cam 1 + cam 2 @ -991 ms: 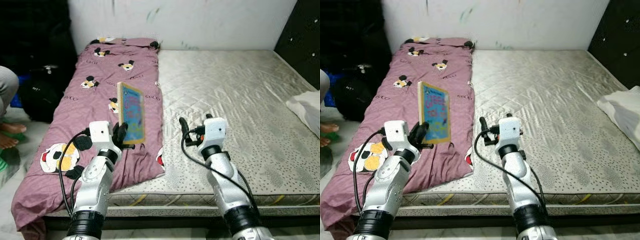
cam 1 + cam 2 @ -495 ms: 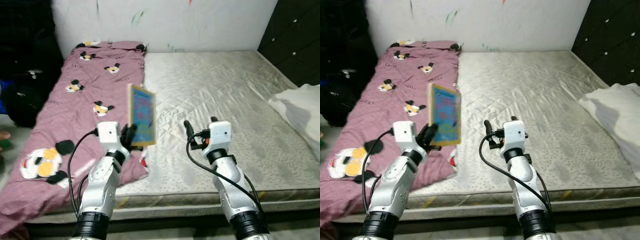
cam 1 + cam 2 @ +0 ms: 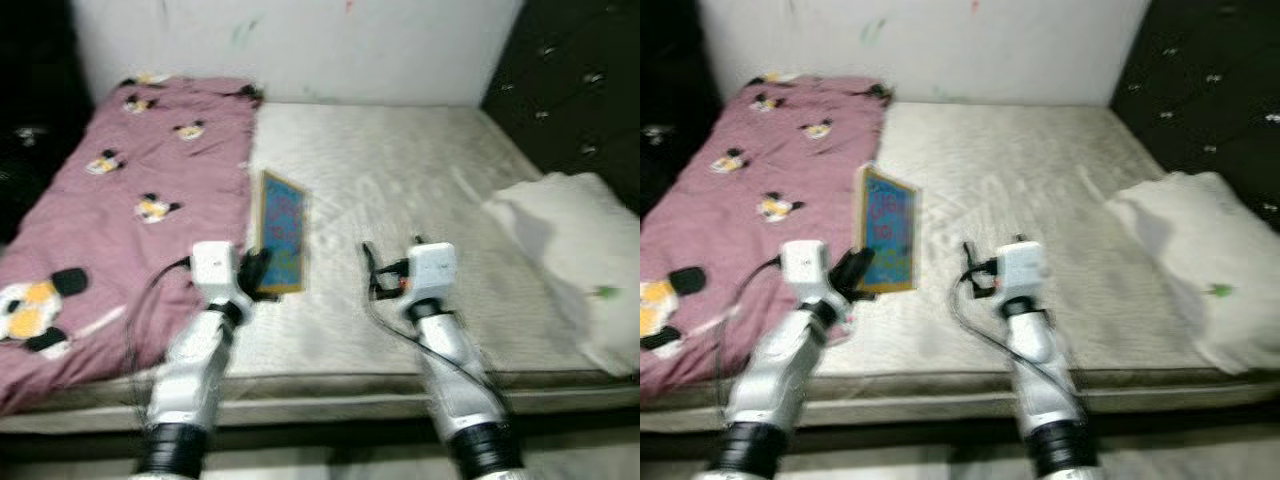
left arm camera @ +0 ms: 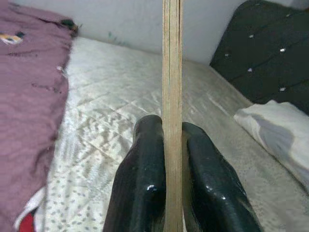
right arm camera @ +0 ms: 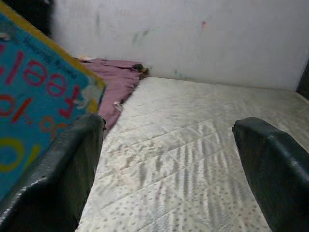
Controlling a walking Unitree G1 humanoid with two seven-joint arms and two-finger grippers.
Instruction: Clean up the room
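**Two grippers up over the bare mattress, a picture book clamped in the left**

Your left gripper (image 3: 262,276) holds a thin picture book (image 3: 282,232) upright by its lower edge, above the quilted grey mattress (image 3: 420,190) and just beside the edge of the purple cartoon-print blanket (image 3: 120,190). In the left wrist view both black fingers (image 4: 145,183) press flat against the book's (image 4: 172,96) tan board edge, one on each side, so the grip is tight on it. The cover is blue with a yellow border and large red letters (too blurred to read in the head views).

Your right gripper (image 3: 390,268) hovers beside the book, over the mattress near its front edge, holding nothing. In the right wrist view its two fingers (image 5: 58,169) stand wide apart, with the blue cover (image 5: 34,96) filling the space next to one of them and the far end of the blanket (image 5: 118,79) lying against the white wall (image 5: 193,34).

The blanket covers the left strip of the bed and runs back to the wall. A white pillow (image 3: 570,250) lies at the right edge of the mattress, in front of a dark tufted panel (image 3: 580,90). Both head views are soft with motion blur.
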